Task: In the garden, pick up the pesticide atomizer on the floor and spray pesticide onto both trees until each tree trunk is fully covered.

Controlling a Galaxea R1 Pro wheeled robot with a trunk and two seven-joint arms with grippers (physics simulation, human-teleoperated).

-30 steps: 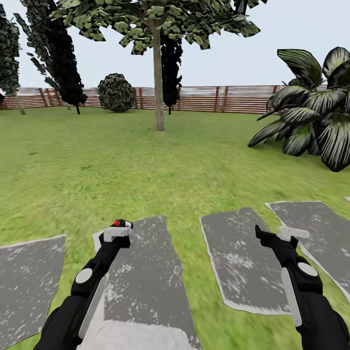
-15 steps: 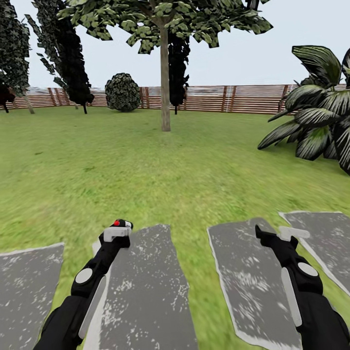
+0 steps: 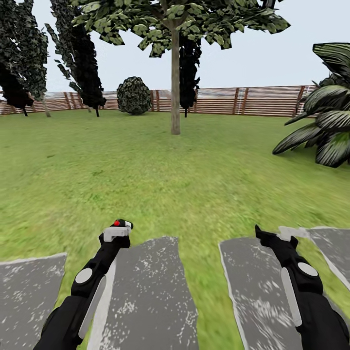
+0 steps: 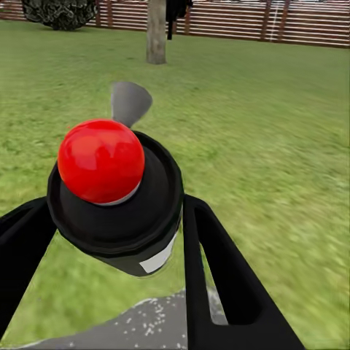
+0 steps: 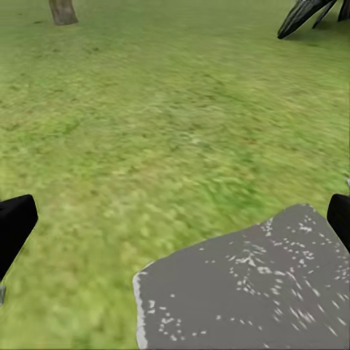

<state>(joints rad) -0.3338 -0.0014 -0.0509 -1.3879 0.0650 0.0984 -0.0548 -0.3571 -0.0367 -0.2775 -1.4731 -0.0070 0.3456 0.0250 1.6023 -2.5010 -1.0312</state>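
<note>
Head view, left claw (image 3: 118, 232): closed around the pesticide atomizer (image 3: 121, 224), whose red dot faces up just above the pale fingers.
Head view, right claw (image 3: 278, 235): fingers spread apart, nothing between them, held over the edge of a grey paving slab (image 3: 253, 287).
Head view, ahead of both claws: lawn (image 3: 146, 175) runs to a tree trunk (image 3: 175, 87) standing well beyond the left claw, slightly to its right; slatted fence (image 3: 228, 100) behind it; a round bush (image 3: 133, 96) and dark conifers (image 3: 82, 58) further left; palm fronds (image 3: 325, 126) ahead of the right claw.
Left wrist view: atomizer (image 4: 117, 197) sits gripped between the dark fingers (image 4: 219, 277); trunk (image 4: 156, 30) far ahead on the grass.
Right wrist view: finger (image 5: 14, 222) tips wide apart at either side, empty; a paving slab (image 5: 248, 292) and grass (image 5: 160, 131) below, trunk base (image 5: 63, 11) far off.
</note>
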